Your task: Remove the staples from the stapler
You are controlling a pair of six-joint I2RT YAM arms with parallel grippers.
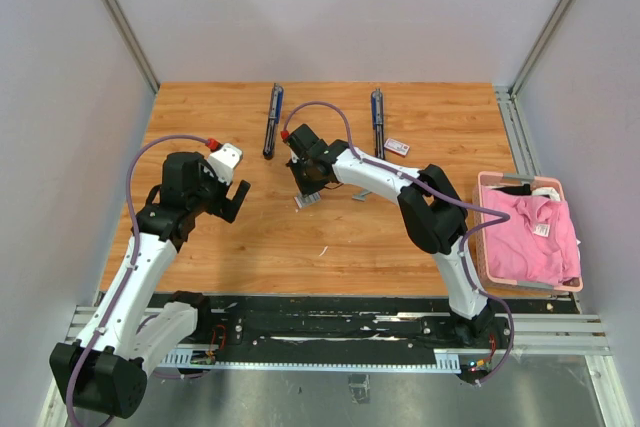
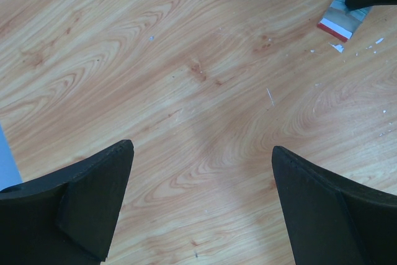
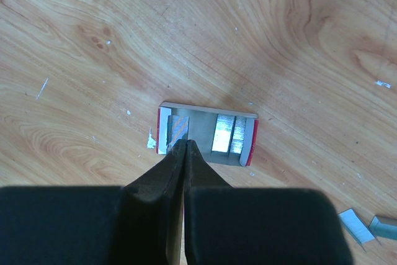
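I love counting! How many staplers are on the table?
2. The left stapler lies opened flat near the far edge of the table. The right stapler lies the same way, further right along that edge. None looks hidden.

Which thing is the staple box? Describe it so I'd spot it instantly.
On the wooden table, look under the right gripper near the middle. There lies a small open cardboard tray with red ends, holding silvery staple blocks, unlike the loose staple strips bare on the wood.
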